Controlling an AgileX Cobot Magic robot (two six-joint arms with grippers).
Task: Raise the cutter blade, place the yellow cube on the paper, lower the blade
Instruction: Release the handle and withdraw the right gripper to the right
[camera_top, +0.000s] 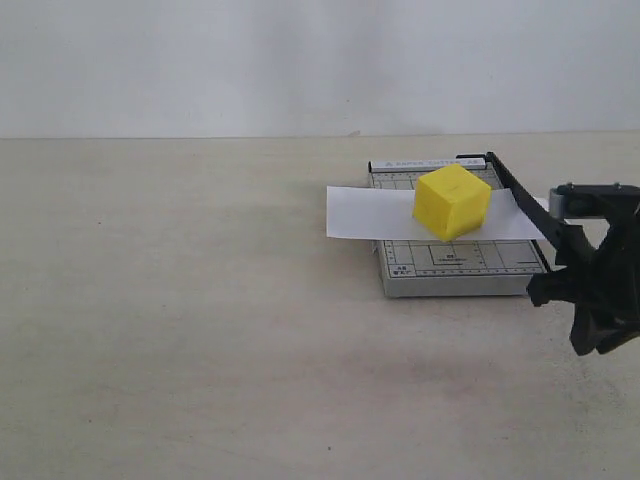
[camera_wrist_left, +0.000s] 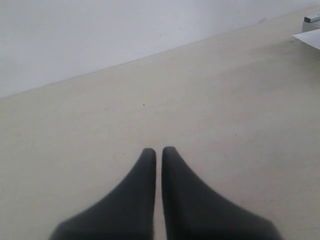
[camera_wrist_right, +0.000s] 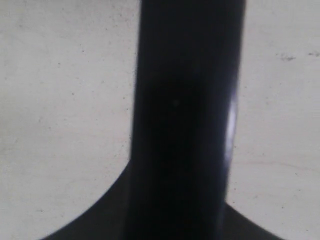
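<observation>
A broad beige table filled the exterior view. Toward its right side lay a small grey gridded paper-trimmer base. Across that base stretched a plain white rectangular strip of paper, overhanging both sides. The long thin black cutter blade ran along the base's right edge, crossing above the paper's end; whether it lay fully down could not be told. The right pincer, dark and angular, was clasped on the blade's thick rounded black handle, which in the right wrist view filled the space between the fingers. The left pincer hung over bare table well apart from the trimmer, its two dark fingers pressed together and holding nothing. The bright yellow solid cube sat on the paper, over the base, near the blade.
</observation>
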